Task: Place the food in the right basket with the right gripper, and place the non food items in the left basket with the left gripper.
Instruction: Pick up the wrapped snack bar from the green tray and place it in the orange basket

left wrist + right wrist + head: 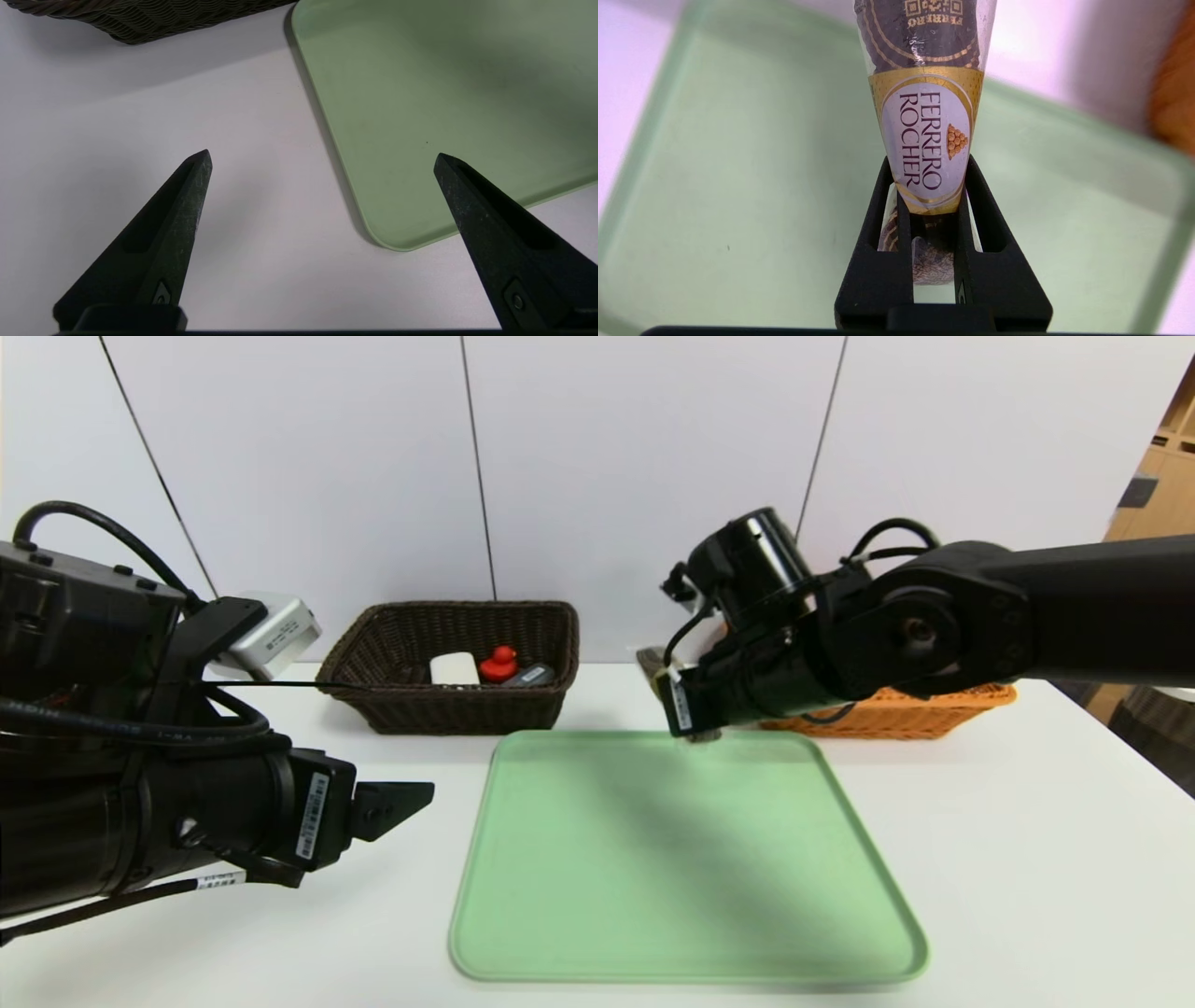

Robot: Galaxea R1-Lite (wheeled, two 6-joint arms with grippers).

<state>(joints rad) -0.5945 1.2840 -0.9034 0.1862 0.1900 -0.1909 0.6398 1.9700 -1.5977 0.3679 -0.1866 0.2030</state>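
The right tool (pixel 928 186) pinches the wrapped snack roll (pixel 924 135) between its tips, above the tray's (pixel 691 859) far edge. The left tool (pixel 322 154) hangs wide-spread, near the tray's left side.

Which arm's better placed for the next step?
Right, I'd say: its gripper is shut on the snack roll, above the tray near the orange basket. The left gripper is open and idle left of the tray.

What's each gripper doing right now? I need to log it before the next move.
Left gripper: open, holding nothing.
Right gripper: closed on the Ferrero Rocher pack, above the tray.
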